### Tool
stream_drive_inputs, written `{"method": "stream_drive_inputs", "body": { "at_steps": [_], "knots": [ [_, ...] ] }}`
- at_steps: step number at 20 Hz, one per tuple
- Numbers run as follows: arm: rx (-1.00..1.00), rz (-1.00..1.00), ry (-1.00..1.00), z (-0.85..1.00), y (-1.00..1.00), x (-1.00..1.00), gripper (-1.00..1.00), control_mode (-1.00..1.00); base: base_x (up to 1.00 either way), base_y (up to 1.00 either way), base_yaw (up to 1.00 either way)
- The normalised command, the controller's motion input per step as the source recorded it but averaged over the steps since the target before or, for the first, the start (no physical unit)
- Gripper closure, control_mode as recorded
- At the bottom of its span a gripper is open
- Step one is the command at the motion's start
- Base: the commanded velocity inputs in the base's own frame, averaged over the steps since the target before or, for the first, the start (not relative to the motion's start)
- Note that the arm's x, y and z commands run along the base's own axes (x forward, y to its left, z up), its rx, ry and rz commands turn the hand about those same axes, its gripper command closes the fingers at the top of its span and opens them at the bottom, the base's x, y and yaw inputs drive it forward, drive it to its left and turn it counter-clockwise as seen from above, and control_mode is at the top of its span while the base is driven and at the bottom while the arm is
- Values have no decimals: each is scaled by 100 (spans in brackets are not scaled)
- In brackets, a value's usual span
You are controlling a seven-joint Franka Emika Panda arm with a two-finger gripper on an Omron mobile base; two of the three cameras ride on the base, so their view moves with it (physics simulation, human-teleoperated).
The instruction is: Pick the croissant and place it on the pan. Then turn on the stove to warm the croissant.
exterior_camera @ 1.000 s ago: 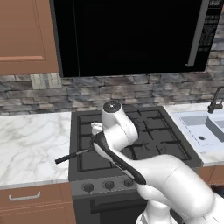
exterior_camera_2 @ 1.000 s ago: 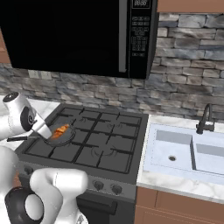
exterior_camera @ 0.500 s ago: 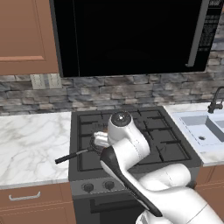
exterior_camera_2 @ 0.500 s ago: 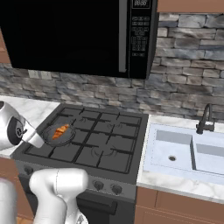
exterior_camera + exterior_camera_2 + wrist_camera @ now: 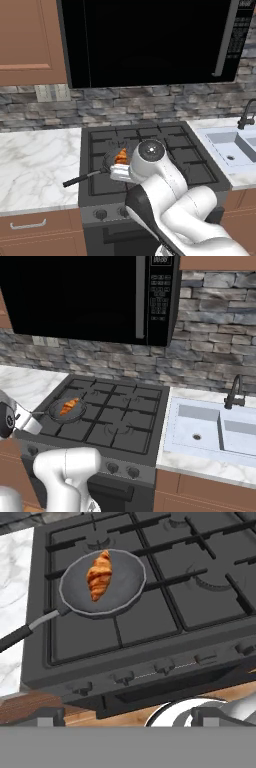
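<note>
Jaws state: open, the fingertips are far apart in the hand view and the hand is visible beside the pan in the left base view.

Nearest in the hand view: front edge of the stove (image 5: 150, 642) with its row of round knobs (image 5: 165, 667), wood cabinet front below it. Black grates cover the burners behind.

The pan (image 5: 102, 582) sits on the stove's front-left burner, round, dark grey, thin pale rim. Its long black handle (image 5: 20, 637) runs off toward the lower left of the hand view, out over the white marble surface (image 5: 15, 587). In the left base view the handle (image 5: 82, 178) points forward-left past the stove's edge.

The croissant (image 5: 100, 577) lies flat inside the pan, toward its far side, far tip at the rim. Long axis runs near-to-far in the hand view, slightly tilted, narrow tip at the far end. Golden-orange, darker brown ridged segments across its width, much smaller than the pan. Also seen in the right base view (image 5: 69, 406) and partly behind the arm in the left base view (image 5: 120, 156).

Farther back: stone backsplash (image 5: 210, 356) and the black microwave (image 5: 90, 296) above the stove. Sink (image 5: 215, 428) with dark faucet (image 5: 235, 392) to the stove's right.
</note>
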Motion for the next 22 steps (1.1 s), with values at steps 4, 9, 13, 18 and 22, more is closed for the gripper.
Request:
{"method": "stream_drive_inputs", "body": {
  "at_steps": [4,9,13,18,22],
  "knots": [
    [0,8,-17,3,1,-60,-100,-100,0,0,0],
    [-1,3,-20,0,16,-40,-100,-100,0,0,0],
    [-2,2,-21,0,18,-35,-100,-100,0,0,0],
    [-1,2,-28,-3,11,-24,-100,-100,0,0,0],
    [-1,0,-30,-19,7,-4,-100,-100,0,0,0]
  ]
}}
